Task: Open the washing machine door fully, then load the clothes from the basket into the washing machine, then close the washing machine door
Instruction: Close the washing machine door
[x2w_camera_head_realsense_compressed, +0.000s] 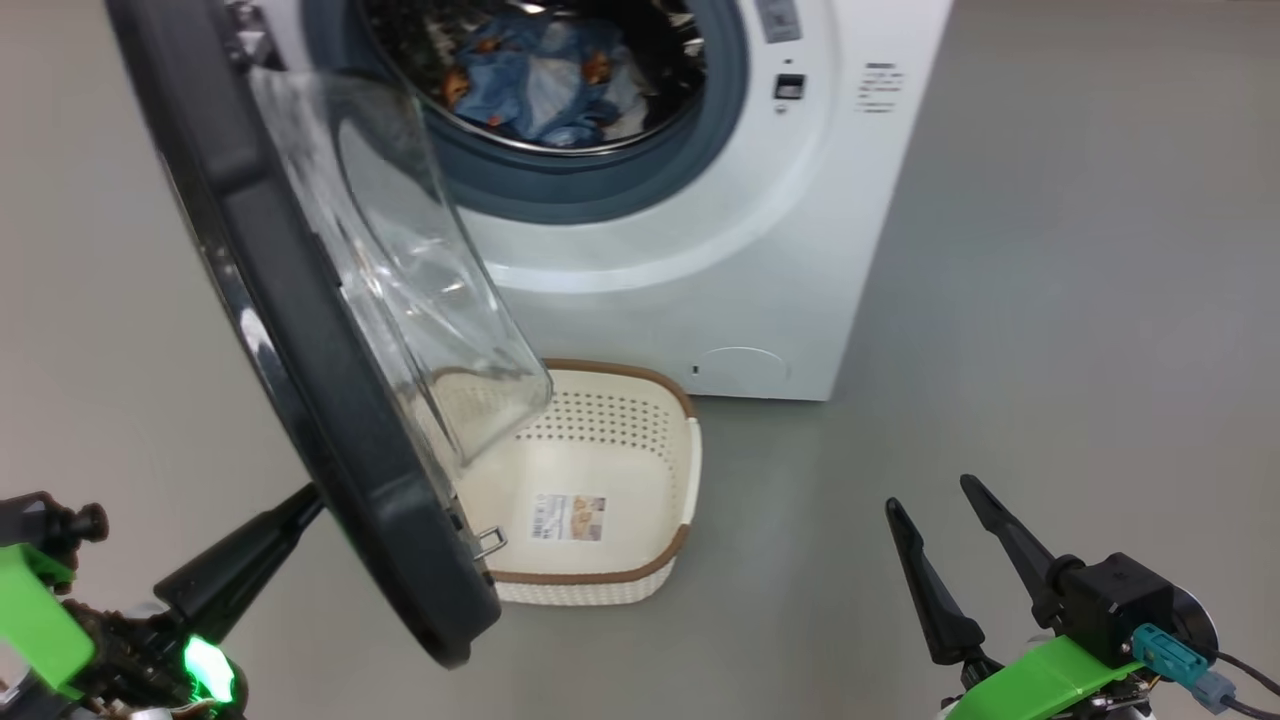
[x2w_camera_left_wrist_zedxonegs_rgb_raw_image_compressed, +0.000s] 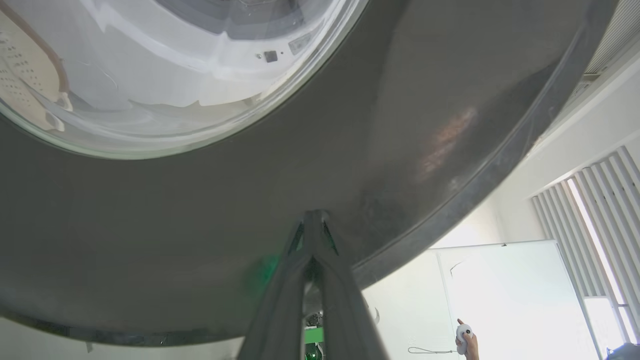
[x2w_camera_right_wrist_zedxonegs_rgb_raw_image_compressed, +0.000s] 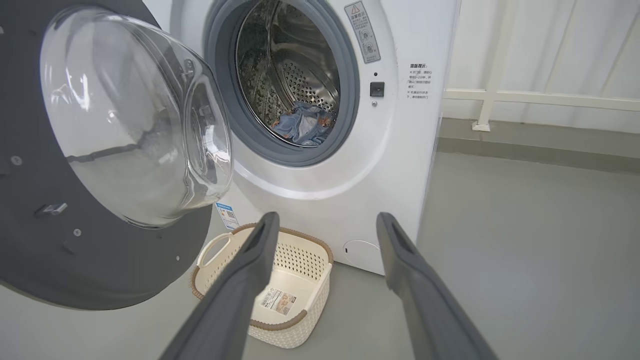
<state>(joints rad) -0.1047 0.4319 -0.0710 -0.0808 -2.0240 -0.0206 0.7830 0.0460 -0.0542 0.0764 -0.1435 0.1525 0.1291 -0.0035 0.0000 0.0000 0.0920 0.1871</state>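
clothes in the washing machine at twelve o'clock, basket empty at six, so i judge only closing remains: left gripper, fingers together, against the washing machine door at nine, right gripper wide, empty

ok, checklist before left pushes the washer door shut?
1. clothes inside the drum: ok.
2. basket emptied: ok.
3. gasket free of hanging cloth: ok, judging by the right wrist view.
4. left gripper shut, tips at the black outer rim of the washing machine door: ok.
5. right gripper open, empty, off to the side of the door's swing: ok.
6. Door's lower edge clears the basket: cannot tell.
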